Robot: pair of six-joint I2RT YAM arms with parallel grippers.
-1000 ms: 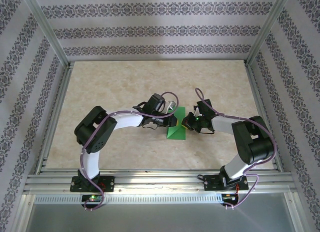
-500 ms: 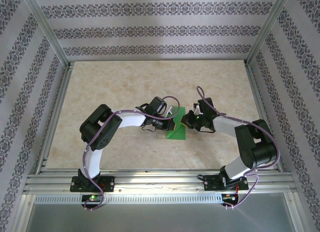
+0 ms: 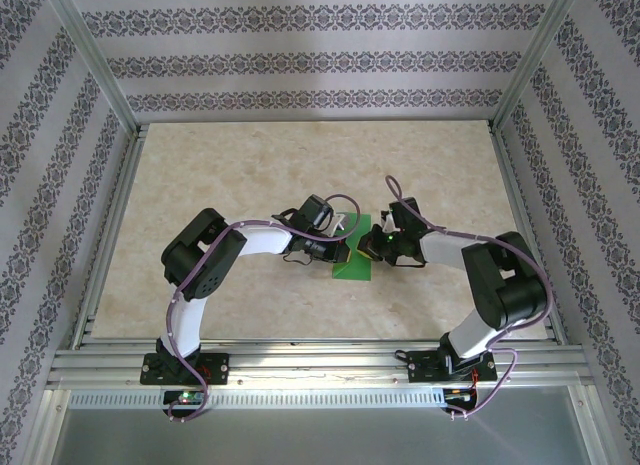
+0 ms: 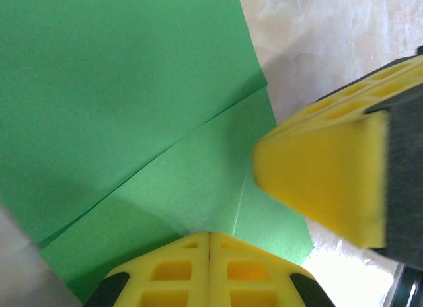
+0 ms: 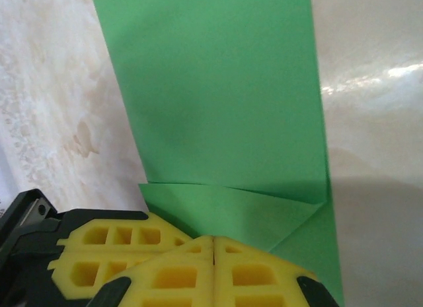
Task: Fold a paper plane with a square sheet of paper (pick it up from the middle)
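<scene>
- Near edge: left arm base (image 3: pixel 185 367) and right arm base (image 3: pixel 447 363), bolted to the aluminium rail (image 3: pixel 320 357).
- Further in: both arms elbowed outward, wrists angled inward, tips meeting mid-counter over the green paper (image 3: pixel 351 270).
- Left end effector (image 3: pixel 346 250): closed, yellow pads flush face to face, nothing visible between them. Tip low over the paper's left side, at the folded part.
- Right end effector (image 3: pixel 372 247): closed too, pads pressed together, nothing seen pinched. Tip at the paper's right side, just beside the left one.
- Actual contact with the paper: can't tell for either tip, no gap visible from the wrist cameras.
- Green paper: flat on the counter (image 3: pixel 200 175), around the middle, a touch right of centre. From above, a narrow strip running near to far, partly hidden under both wrists.
- Right wrist view: triangular flap (image 5: pixel 238 211) folded over right at the pads, long plain strip beyond it, one yellow finger (image 5: pixel 112 251) of the left end effector alongside.
- Left wrist view: diagonal crease (image 4: pixel 165 155) across the layered sheet, right finger (image 4: pixel 324 181) above its edge.
- Far side: bare beige marbled counter, then patterned walls (image 3: pixel 320 65) and corner posts (image 3: pixel 95 60).
</scene>
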